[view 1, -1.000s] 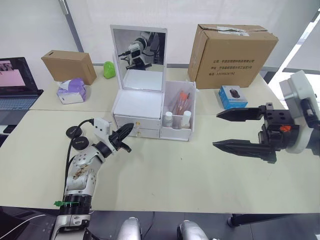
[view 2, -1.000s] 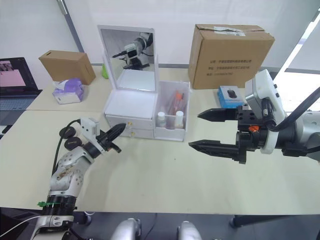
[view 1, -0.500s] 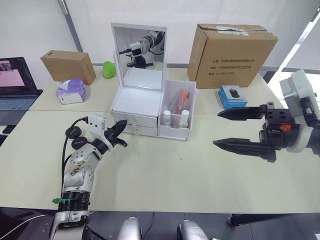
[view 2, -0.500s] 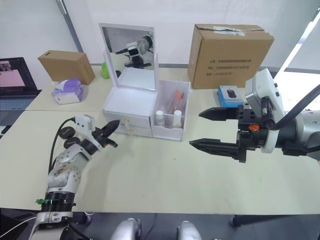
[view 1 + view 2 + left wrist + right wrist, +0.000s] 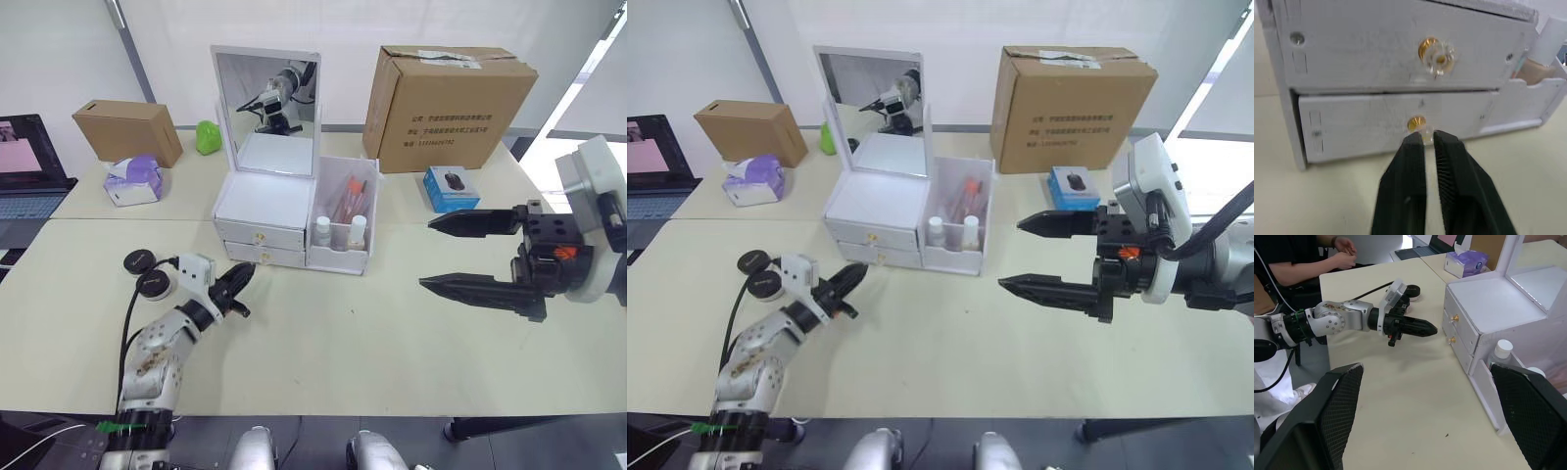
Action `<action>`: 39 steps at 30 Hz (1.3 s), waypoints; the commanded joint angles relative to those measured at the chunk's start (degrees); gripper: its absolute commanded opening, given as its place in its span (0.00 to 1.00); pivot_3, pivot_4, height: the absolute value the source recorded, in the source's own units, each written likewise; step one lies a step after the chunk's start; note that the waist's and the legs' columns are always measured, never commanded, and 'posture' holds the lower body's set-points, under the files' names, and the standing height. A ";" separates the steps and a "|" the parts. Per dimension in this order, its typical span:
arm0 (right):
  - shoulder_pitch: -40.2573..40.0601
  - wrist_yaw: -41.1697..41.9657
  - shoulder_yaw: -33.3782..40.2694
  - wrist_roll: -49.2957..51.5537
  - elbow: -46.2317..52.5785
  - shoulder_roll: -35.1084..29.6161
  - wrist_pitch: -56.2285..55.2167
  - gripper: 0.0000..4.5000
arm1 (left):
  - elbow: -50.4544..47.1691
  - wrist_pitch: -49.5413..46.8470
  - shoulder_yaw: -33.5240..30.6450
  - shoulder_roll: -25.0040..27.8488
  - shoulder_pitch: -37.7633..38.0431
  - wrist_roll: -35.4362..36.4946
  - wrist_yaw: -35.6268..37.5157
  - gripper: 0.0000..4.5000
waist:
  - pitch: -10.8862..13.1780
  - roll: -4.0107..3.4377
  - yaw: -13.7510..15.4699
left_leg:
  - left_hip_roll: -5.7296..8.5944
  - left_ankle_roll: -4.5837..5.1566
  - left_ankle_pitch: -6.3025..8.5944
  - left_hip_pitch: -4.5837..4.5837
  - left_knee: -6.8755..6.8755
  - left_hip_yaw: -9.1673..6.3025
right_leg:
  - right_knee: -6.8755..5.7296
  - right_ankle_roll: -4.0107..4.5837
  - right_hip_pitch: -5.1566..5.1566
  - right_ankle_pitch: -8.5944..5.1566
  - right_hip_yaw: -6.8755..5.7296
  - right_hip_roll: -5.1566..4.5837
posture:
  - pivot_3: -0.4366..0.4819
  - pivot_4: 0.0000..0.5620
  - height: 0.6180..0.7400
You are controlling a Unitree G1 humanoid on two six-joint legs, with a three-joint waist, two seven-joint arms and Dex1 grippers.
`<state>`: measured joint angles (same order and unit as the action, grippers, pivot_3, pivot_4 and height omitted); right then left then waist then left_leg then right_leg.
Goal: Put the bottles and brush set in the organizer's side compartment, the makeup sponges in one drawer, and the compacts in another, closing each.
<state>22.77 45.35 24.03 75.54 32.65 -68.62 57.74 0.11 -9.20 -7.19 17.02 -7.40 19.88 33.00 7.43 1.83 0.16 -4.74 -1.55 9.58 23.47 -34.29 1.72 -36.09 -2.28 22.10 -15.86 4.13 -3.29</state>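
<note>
The white mirrored organizer (image 5: 263, 206) stands mid-table with both drawers closed. Its side compartment (image 5: 343, 257) holds two white-capped bottles (image 5: 323, 230) and the pink brush set (image 5: 351, 196). Two black round compacts (image 5: 137, 261) lie on the table left of my left arm. My left gripper (image 5: 243, 278) is slightly open, its tips just short of the lower drawer's gold knob (image 5: 1418, 124). My right gripper (image 5: 470, 255) hangs wide open and empty, well right of the organizer. A green egg-shaped thing (image 5: 209, 135), perhaps a makeup sponge, sits behind the organizer.
A large cardboard box (image 5: 446, 93) and a blue mouse box (image 5: 451, 188) stand at the back right. A small cardboard box (image 5: 127, 132), a tissue pack (image 5: 132, 179) and a laptop (image 5: 29, 157) are at the left. A seated person (image 5: 1298, 259) is at the left side of the table.
My left gripper has moved down toward the lower drawer's knob. The right gripper has held still. The head camera shifted slightly.
</note>
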 commanded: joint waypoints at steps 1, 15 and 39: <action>0.07 -0.43 2.58 0.75 0.73 -1.14 -0.17 1.00 | -2.27 4.78 2.65 -2.80 -0.13 -5.08 -5.21 0.41 | 0.00 0.01 0.50 | 0.00 0.00 0.00 0.02 0.00 0.00 | 0.02 -0.01 0.02 0.00 -0.02 -0.01 | 0.48 0.27 1.00; -0.17 -1.42 3.59 1.97 0.96 -2.06 0.08 1.00 | 1.51 7.02 8.21 -11.61 -3.47 -16.05 -19.53 0.46 | -0.02 -0.03 0.51 | 0.08 0.00 0.00 0.18 -0.14 -0.13 | 0.03 -0.11 0.03 0.01 0.02 0.03 | 0.48 0.27 1.00; -2.08 -4.33 7.57 5.92 1.10 -4.63 1.25 1.00 | 6.70 8.10 7.85 -13.28 -6.69 -16.12 -22.29 0.46 | -0.03 -0.05 0.54 | 0.13 0.00 0.00 0.31 -0.39 -0.20 | 0.04 -0.21 0.01 0.01 0.02 0.01 | 0.48 0.27 1.00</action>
<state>20.58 41.09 28.87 80.16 33.39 -72.38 58.96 7.60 -2.49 0.34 4.01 -13.03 4.09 10.93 7.41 1.78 0.70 -4.61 -1.55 9.58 23.78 -34.68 1.52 -36.05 -2.49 22.11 -15.86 4.15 -3.28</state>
